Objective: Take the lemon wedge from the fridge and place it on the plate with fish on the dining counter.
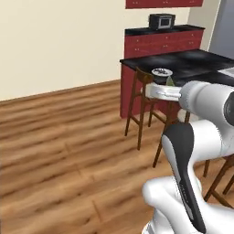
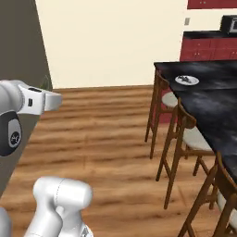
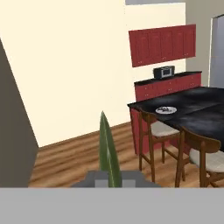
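Observation:
In the hand view the lemon wedge (image 3: 107, 146), a slim yellow-green sliver, stands upright between the fingertips of my gripper (image 3: 112, 176), which is shut on it. From the left base view the gripper (image 1: 168, 87) hangs in the air in front of the dining counter (image 1: 196, 61), the wedge (image 1: 171, 81) poking up from it. The plate with fish (image 1: 162, 71) sits near the counter's front corner, beyond the gripper and apart from it. That plate (image 3: 166, 110) lies right of the wedge in the hand view, and in the right base view the plate (image 2: 187, 80) is far right of the hand.
Wooden stools (image 2: 178, 122) line the counter's near side. Red lower cabinets carry a small black appliance (image 1: 161, 20). A tall dark grey panel (image 2: 18, 51) stands close at the left. Bare wooden floor (image 1: 68, 146) spreads to the left.

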Controlling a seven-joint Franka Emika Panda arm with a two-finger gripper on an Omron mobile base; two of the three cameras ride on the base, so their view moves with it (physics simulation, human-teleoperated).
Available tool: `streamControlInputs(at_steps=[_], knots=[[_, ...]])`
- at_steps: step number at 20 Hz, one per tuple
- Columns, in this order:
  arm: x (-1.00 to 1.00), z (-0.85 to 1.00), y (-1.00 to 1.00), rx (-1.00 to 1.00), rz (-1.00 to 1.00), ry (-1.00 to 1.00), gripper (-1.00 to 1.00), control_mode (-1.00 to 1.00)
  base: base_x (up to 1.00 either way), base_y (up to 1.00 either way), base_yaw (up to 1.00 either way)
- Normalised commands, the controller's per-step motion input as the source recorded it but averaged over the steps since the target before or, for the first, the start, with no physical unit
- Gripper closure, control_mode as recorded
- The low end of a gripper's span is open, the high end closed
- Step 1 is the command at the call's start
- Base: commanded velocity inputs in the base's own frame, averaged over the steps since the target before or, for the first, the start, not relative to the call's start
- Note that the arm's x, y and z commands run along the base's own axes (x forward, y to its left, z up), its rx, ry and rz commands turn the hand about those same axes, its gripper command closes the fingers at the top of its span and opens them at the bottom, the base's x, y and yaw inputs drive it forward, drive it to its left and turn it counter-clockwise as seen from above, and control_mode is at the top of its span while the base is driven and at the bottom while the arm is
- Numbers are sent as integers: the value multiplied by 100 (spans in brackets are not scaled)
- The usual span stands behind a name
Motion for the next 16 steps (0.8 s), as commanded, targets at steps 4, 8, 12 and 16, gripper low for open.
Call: streamControlInputs(at_steps=[4,8,12,16], knots=[[0,0,0,0,0,0,100,100,100,89,-49],[0,0,0,0,0,0,100,100,100,78,-50],[0,0,0,0,0,0,100,100,100,74,-51],[0,0,0,0,0,0,100,100,100,92,-51]])
